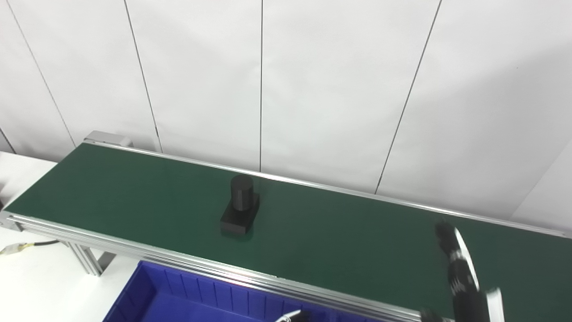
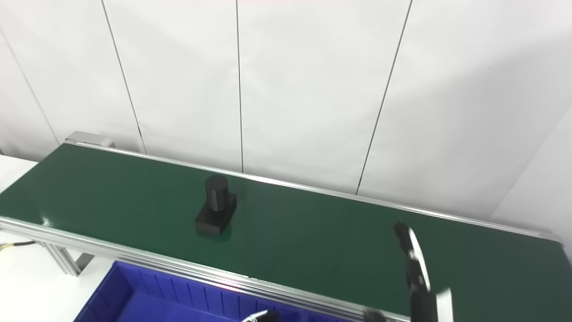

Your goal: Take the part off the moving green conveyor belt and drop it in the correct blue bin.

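Note:
A black part (image 1: 240,205), a short cylinder standing on a square base, sits upright on the green conveyor belt (image 1: 134,188), left of the belt's middle. My right hand (image 1: 462,279) is at the lower right, over the belt's near side, well to the right of the part. Its fingers (image 2: 413,259) are spread and hold nothing. Only a small tip of my left hand (image 1: 290,316) shows at the bottom edge, over the blue bin (image 1: 147,290). I cannot see how its fingers stand.
The blue bin lies below the belt's near aluminium rail (image 1: 178,259), at the bottom left. A white table (image 1: 27,277) with a cable (image 1: 18,247) is at the left. White wall panels stand behind the belt.

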`<state>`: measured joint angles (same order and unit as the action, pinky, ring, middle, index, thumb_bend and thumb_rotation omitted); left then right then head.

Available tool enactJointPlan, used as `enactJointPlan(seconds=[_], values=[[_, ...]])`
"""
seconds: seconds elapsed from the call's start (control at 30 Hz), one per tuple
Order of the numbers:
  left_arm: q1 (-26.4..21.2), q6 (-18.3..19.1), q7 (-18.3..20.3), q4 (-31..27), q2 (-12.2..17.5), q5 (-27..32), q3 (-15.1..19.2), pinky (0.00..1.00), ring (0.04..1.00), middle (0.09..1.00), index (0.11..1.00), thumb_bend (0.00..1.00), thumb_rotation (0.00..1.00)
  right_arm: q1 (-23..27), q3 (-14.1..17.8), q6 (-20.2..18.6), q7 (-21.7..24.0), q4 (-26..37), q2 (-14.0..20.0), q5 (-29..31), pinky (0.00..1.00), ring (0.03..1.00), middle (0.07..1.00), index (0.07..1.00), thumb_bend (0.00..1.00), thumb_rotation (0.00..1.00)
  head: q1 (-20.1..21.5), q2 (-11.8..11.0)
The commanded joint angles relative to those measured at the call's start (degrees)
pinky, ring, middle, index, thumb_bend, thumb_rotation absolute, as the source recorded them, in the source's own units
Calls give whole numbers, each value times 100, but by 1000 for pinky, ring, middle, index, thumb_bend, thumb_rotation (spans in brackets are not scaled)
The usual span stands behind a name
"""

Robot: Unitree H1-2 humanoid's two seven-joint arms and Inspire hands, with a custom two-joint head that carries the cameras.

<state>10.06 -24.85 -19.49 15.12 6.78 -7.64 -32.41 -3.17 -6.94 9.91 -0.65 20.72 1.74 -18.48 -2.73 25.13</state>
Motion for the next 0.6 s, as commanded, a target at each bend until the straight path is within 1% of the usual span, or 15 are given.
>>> enactJointPlan(seconds=[0.0, 0.03, 0.07, 0.1, 0.13, 0.17, 0.2, 0.27, 0.33, 0.37, 0.43, 0.57], values=[[-152, -208, -223, -55, 21, -124, -133, 782, 831, 826, 806, 899, 901, 393, 4, -370, 214, 219, 75, -128, 922, 944, 934, 937, 926, 807, 28, 13], [-182, -208, -292, -44, 46, -146, -195, 786, 832, 828, 809, 884, 906, 506, -5, -475, 267, 205, 104, -164, 882, 925, 933, 937, 916, 786, 34, 16], [-204, -208, -321, -42, 63, -143, -238, 787, 832, 828, 809, 881, 908, 632, -22, -577, 324, 162, 133, -234, 875, 922, 933, 937, 914, 782, 57, 38], [-223, -208, -353, -40, 79, -138, -279, 789, 835, 830, 812, 879, 904, 718, -35, -655, 363, 135, 155, -283, 836, 903, 926, 934, 886, 758, 64, 39], [-234, -208, -347, -52, 90, -103, -306, 790, 836, 831, 813, 878, 902, 797, -50, -759, 406, 109, 178, -350, 822, 897, 924, 932, 876, 750, 98, 53], [-241, -208, -343, -79, 104, -83, -336, 795, 838, 833, 814, 872, 880, 906, -71, -874, 456, 41, 210, -439, 815, 893, 923, 935, 858, 723, 140, 83], [-240, -208, -364, -102, 112, -91, -357, 795, 838, 833, 814, 872, 877, 1017, -88, -970, 503, -55, 232, -478, 815, 893, 923, 935, 856, 717, 148, 81], [-253, -208, -441, -121, 131, -129, -399, 790, 832, 830, 812, 880, 877, 1241, -120, -1202, 610, -255, 247, -527, 804, 897, 932, 942, 832, 645, 187, 98], [-259, -208, -500, -115, 128, -122, -424, 784, 826, 826, 805, 892, 868, 1441, -159, -1371, 679, -474, 249, -583, 810, 902, 940, 948, 828, 608, 229, 113], [-262, -208, -530, -109, 130, -123, -439, 784, 826, 825, 804, 897, 866, 1534, -183, -1411, 686, -602, 248, -623, 810, 899, 938, 948, 829, 601, 246, 126], [-274, -208, -543, -119, 146, -114, -463, 788, 827, 825, 802, 906, 870, 1733, -240, -1500, 662, -881, 236, -762, 780, 875, 923, 936, 860, 604, 328, 172], [-252, -208, -496, -199, 178, -69, -456, 792, 830, 825, 802, 916, 877, 2177, -372, -1732, 616, -1496, 165, -1042, 770, 873, 932, 937, 898, 609, 479, 237]])
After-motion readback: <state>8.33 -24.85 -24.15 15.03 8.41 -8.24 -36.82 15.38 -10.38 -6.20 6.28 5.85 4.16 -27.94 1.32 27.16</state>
